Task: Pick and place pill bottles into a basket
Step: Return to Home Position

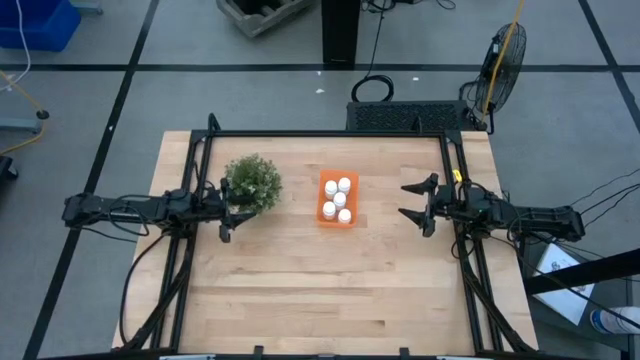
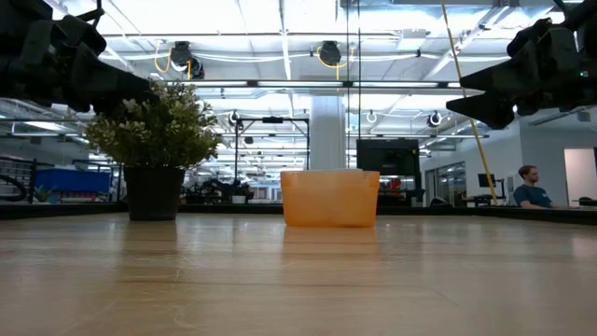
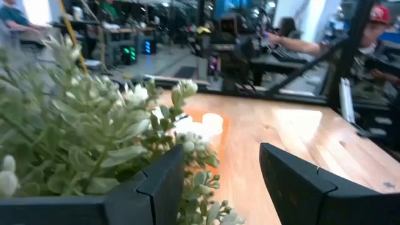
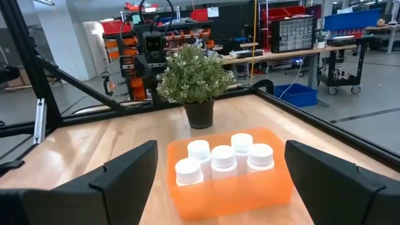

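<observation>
**A:** What sort of place is this?

**B:** A pale wooden table stands on a grey workshop floor, with a fan beyond its far right corner. Seen from table height, the room behind is a bright hall of benches and racks. A person sits off at the right edge.

**A:** Where are the pill bottles?

**B:** All five pill bottles are inside the basket, upright with caps up and packed close together. The basket rests on the table near its middle, a little toward the far edge.

**A:** Anything else on the table?

**B:** A bushy plant in a dark pot, on the left arm's side of the basket. It is near the basket but not touching it.

**A:** And the arms?

**B:** The left end effector hangs just beside the plant, on the side away from the basket. Leaves crowd against one of its fingers. Those fingers are spread and grasp nothing.

**A:** The other one?

**B:** The right end effector is on the opposite side of the basket, near it but clear of it, pointing toward it. Its fingers are released wide, with nothing between them. From table height both arms show up high, off the wood.
</observation>
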{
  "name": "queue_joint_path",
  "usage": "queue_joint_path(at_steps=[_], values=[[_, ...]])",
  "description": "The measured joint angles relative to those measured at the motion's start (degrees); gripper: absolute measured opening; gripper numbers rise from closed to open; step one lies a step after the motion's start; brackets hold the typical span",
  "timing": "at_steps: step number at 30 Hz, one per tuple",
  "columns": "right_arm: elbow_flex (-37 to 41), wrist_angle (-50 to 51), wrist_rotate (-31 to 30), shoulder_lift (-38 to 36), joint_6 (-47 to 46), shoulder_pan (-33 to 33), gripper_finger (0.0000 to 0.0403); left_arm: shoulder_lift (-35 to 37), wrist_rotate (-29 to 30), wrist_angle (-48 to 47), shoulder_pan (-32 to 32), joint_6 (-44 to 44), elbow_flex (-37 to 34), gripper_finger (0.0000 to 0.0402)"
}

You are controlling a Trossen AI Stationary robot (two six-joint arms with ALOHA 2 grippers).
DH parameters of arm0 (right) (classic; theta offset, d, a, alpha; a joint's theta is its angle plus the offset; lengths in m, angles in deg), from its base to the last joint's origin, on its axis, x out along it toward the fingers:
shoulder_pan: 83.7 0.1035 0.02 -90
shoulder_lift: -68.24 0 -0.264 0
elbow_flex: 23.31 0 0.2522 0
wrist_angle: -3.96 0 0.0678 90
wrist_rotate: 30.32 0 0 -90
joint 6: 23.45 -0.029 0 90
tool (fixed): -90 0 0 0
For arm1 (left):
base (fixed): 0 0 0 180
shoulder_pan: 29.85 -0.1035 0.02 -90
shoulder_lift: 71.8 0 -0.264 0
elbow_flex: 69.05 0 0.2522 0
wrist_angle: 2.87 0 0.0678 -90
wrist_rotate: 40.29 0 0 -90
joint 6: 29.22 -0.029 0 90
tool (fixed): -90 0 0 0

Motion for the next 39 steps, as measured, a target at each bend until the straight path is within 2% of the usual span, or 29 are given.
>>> queue_joint_path(at_steps=[6, 39], values=[[0.04, 0.23, 0.00, 0.00, -0.81, 0.00, 0.0338, 0.00, -3.08, -2.00, -0.01, 0.05, 0.00, 0.0214], [0.06, 0.48, 0.00, 0.00, -1.29, 0.00, 0.0338, 0.00, -2.65, -2.57, 0.00, -0.09, 0.00, 0.0214]])
